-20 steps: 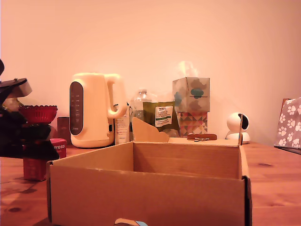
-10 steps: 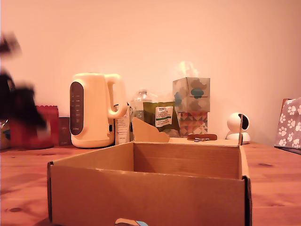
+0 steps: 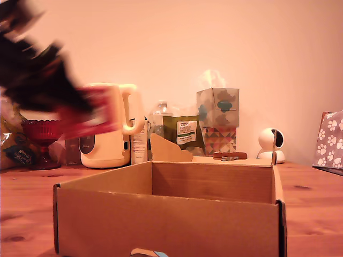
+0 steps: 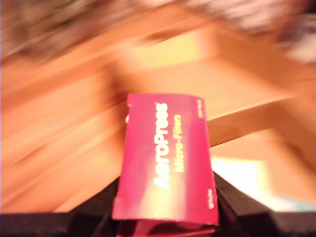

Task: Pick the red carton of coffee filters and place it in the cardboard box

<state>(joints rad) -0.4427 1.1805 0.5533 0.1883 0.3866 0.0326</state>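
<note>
The red carton of coffee filters (image 3: 92, 116) hangs in the air, motion-blurred, in front of the kettle at the exterior view's left. My gripper (image 3: 75, 104) is shut on it, and the dark arm reaches in from the upper left. In the wrist view the carton (image 4: 167, 158) shows white "AeroPress" and yellow "Micro-Filters" lettering, with black fingers (image 4: 236, 200) clamped on both its sides. The cardboard box (image 3: 166, 217) stands open in the foreground, below the carton and toward the exterior view's right. It appears as a blurred brown wall (image 4: 247, 121) in the wrist view.
Behind the box stand a cream kettle (image 3: 127, 140), a white carton, a bottle, a green pouch (image 3: 185, 134) and patterned tissue boxes (image 3: 217, 107). A dark red glass bowl (image 3: 42, 131) and a small maroon box (image 3: 71, 151) sit at the left. A white camera (image 3: 269, 142) and a paw-print bag (image 3: 329, 139) are at the right.
My gripper has lifted the carton off the table at the left and swung it up and rightward, closer to the box. The red bowl is uncovered again.
</note>
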